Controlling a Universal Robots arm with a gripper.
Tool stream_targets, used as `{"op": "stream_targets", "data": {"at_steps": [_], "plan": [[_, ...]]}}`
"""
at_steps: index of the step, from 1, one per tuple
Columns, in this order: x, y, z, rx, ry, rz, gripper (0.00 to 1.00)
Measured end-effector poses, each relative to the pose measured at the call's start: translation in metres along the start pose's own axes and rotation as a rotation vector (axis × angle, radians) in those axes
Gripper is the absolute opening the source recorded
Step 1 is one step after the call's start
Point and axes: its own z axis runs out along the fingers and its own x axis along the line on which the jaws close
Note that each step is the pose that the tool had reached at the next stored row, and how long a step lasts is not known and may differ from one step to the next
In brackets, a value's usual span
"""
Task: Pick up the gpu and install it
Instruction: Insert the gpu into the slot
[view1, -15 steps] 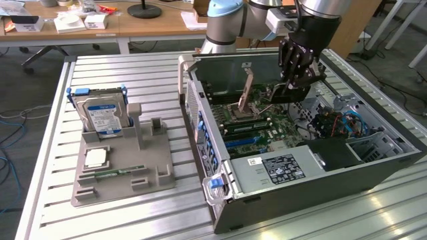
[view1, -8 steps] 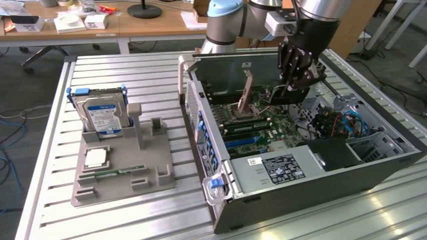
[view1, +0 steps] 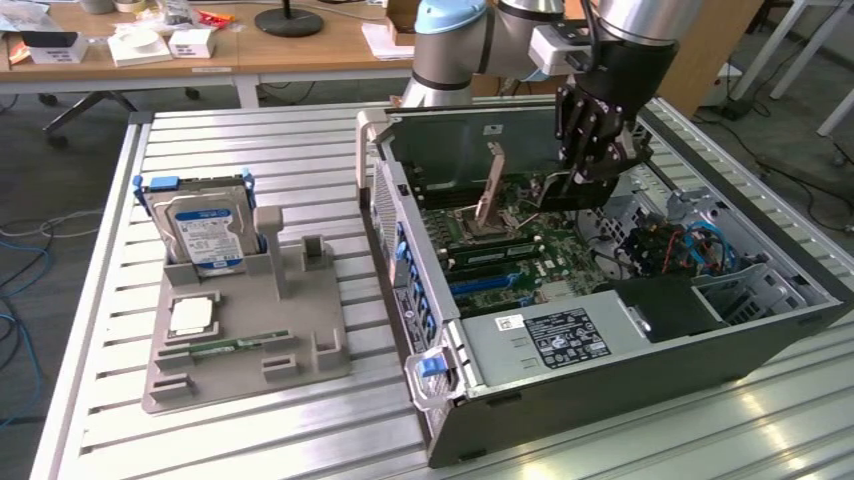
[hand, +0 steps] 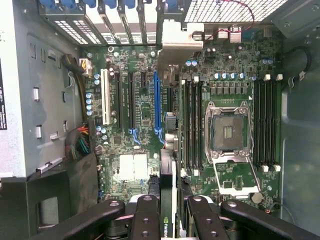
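**Gpu held in claw inside the case**
The claw (hand: 172, 209) is closed on the gpu (hand: 166, 227), which sits edge-on between its jaws with the silver bracket end pointing away. The card hangs over the motherboard (hand: 135, 165), just beside the blue expansion slot (hand: 157, 100), inside the open computer case (view1: 641, 375).

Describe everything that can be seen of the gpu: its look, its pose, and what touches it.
The gpu is a thin card, seen edge-on in the wrist view, its dark face bearing a small green logo. The gripper is shut on it, clamping both faces. It hangs over the green motherboard inside the open computer case, roughly parallel to the expansion slots, apparently not yet seated. A silver metal piece at its far end is probably its bracket.
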Motion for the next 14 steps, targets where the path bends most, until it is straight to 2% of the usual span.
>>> {"op": "stream_targets", "data": {"at_steps": [5,10,14], "plan": [[0.0003,0.0061,0.0003,-0.0001,0.0000,0.000,0.26],[0.0003,0.0061,0.0008,0.0000,-0.0002,0.000,0.26],[0.0004,0.0061,0.0052,0.0000,-0.0002,0.000,0.26]]}}
